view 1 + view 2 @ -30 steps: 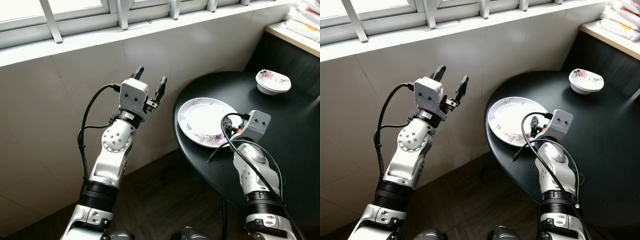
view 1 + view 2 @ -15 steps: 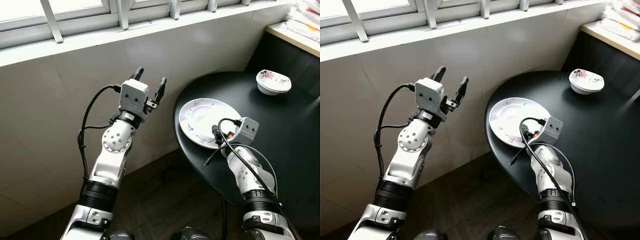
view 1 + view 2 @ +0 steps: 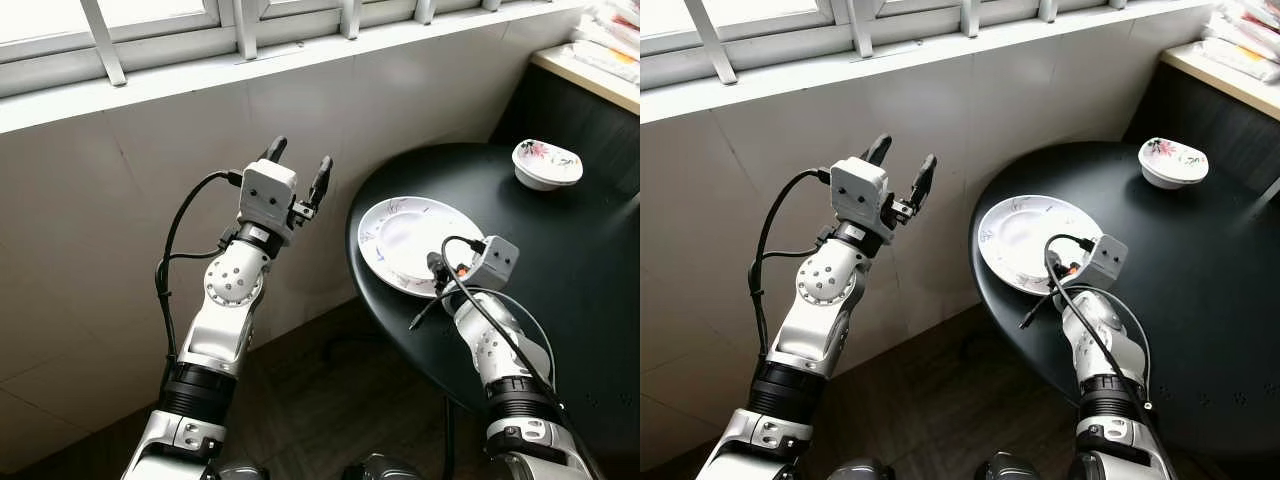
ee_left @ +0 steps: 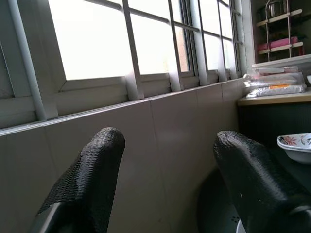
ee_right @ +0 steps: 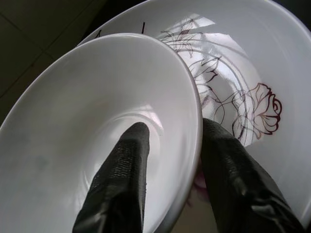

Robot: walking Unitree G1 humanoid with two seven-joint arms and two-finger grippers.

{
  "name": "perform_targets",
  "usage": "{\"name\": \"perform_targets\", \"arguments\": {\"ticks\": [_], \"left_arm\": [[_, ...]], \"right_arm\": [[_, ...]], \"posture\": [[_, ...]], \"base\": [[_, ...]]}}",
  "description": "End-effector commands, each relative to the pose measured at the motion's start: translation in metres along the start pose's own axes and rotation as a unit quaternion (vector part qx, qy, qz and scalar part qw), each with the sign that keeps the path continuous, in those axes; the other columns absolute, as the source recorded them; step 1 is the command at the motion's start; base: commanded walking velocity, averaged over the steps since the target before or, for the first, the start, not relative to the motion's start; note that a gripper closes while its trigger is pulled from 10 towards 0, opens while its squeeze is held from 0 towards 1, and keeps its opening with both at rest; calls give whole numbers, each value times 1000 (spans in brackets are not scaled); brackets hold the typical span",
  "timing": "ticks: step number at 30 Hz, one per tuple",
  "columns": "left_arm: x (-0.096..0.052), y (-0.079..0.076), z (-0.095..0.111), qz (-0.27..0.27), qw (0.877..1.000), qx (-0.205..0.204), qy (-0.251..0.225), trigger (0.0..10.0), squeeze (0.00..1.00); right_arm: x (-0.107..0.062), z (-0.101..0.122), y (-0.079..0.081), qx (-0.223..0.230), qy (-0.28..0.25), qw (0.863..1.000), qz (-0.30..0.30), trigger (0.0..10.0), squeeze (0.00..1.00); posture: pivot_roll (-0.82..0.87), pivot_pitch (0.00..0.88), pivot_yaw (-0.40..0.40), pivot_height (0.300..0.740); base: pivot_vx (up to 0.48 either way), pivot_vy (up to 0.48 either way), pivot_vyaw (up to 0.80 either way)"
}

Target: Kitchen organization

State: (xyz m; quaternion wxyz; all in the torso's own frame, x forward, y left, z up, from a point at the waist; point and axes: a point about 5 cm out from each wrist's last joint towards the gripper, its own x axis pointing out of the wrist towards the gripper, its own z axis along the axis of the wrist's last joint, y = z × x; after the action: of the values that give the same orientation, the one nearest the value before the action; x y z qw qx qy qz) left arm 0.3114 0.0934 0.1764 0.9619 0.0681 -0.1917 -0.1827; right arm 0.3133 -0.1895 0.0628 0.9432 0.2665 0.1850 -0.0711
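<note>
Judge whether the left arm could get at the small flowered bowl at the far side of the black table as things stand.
Probably not. The left pincer is raised by the tiled wall, off the table, and the bowl sits at the far side, beyond the plate and the right pincer.

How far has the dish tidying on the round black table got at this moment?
Nothing looks put away yet. In hand: the right gripper straddles the rim of the white bowl sitting on the rose-patterned plate, one finger inside, one outside. Left: lifting that bowl, and the small floral bowl farther back. The left gripper is raised, open, off the table.
</note>
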Motion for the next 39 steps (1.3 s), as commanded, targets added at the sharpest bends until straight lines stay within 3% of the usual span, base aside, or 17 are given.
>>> {"name": "perform_targets", "arguments": {"ticks": [1,17,23,27,31,39], "left_arm": [[2,-2,-1,-1,1000,0,6,10000,0],[2,-1,-2,4,1000,3,8,10000,0],[2,0,-1,5,1000,4,7,10000,0],[2,0,-1,6,1000,4,6,10000,0],[2,1,-1,8,1000,4,5,10000,0],[3,2,0,14,1000,4,3,10000,0]], "right_arm": [[1,4,-1,8,1,1000,-1,0,0],[-1,16,-1,18,-50,999,3,0,0],[-5,29,6,15,-103,994,26,0,0],[-11,41,23,11,-158,984,82,0,0],[-20,53,39,-39,-215,969,111,0,0],[-29,63,52,-85,-256,953,139,0,0]], "posture": [[-11,0,-71,740],[-10,0,-72,740],[-9,0,-71,740],[-5,0,-71,740],[-5,0,-72,740],[-4,0,-72,740]], "base": [[0,0,0],[0,0,0],[0,0,0],[0,0,0],[0,0,0],[0,0,622]]}}
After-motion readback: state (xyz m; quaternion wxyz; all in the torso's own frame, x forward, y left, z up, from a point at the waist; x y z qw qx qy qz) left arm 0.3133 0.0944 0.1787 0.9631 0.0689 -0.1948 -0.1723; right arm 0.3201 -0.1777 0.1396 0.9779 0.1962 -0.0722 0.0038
